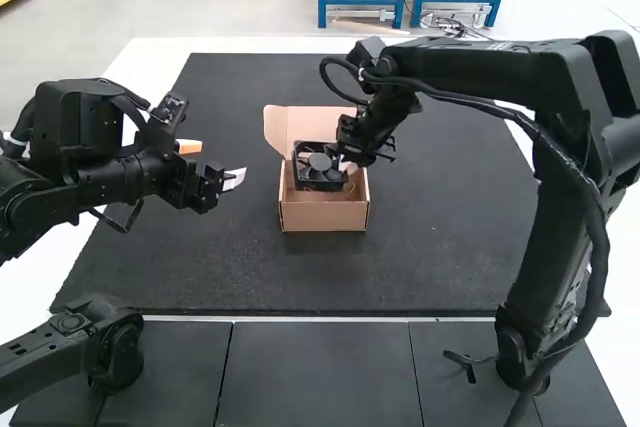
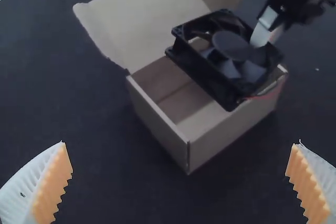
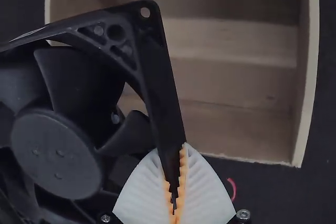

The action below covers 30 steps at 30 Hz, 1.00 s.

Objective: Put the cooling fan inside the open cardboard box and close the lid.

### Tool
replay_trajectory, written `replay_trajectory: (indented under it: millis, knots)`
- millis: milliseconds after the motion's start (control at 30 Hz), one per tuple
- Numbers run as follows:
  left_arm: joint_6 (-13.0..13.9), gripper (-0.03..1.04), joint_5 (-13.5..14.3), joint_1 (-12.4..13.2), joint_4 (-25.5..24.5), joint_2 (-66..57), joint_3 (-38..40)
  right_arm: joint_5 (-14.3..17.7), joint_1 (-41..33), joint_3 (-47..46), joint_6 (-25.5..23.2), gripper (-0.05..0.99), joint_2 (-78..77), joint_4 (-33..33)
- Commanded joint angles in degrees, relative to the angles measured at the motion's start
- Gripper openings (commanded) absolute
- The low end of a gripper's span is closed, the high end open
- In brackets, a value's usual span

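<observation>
Fan [image 1: 320, 166], pinched by our right gripper [image 1: 352, 154], hung above the box [image 1: 323, 212] at the centre of the mat [image 1: 450, 247]; left gripper [image 1: 226, 179] gaped, lid [image 1: 290, 125] open.

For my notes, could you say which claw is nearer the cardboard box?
Right: the right claw grips the fan over the cardboard box; the left claw hovers open, apart from it.

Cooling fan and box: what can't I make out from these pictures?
- High view: most of the floor of the box, hidden by the cooling fan and the right hand.
- Left wrist view: whether the fan's lower edge rests on the box rim; it is too dark there to tell.
- Right wrist view: much of the fan, cut off by the picture's edges.
</observation>
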<state>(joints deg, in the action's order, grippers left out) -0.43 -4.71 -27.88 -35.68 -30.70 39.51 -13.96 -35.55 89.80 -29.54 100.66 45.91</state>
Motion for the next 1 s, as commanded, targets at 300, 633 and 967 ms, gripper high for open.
replay_trajectory:
  millis: [300, 633, 967]
  knots:
    - [0.4, 0.97, 0.2, -0.2, 0.6, 1.0, 1.1, -0.7, 0.3, 4.2, -0.7, -0.02, 3.8, 0.0]
    - [0.5, 0.97, 0.3, -0.2, -0.6, 1.3, 1.1, 1.1, 1.0, 5.6, -0.2, -0.02, 6.7, 0.0]
    - [0.7, 0.97, 0.3, -0.4, -2.2, 1.6, 1.1, 2.5, 1.0, 6.1, 0.1, -0.02, 8.1, -0.3]
